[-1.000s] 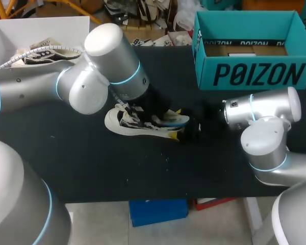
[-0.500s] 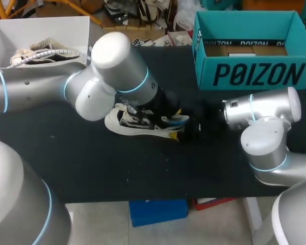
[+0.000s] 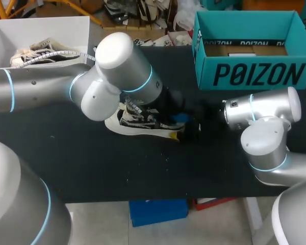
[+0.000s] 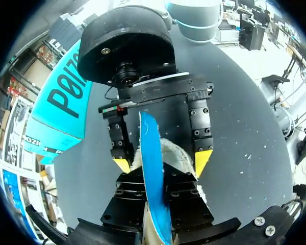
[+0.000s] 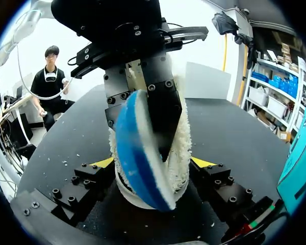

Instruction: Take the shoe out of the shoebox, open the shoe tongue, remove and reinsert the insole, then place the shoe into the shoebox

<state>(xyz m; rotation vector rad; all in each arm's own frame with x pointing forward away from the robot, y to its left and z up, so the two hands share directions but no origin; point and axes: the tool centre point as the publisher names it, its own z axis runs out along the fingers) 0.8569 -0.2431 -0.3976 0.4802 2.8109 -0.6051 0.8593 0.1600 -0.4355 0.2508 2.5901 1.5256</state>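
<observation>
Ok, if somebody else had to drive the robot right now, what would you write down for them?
Pincers: the left pincer is shut on the blue insole, holding it on edge at the shoe's opening. The right pincer is shut on the shoe, one yellow tip on each side of its fleecy end.
Things: the shoe lies on the black table between the arms. The teal shoebox stands open at the far right, with no shoe showing in it.
Done: the shoe is out of the box.
Left: I cannot tell if the insole is coming out or going back in. Finish that, then put the shoe into the shoebox.
</observation>
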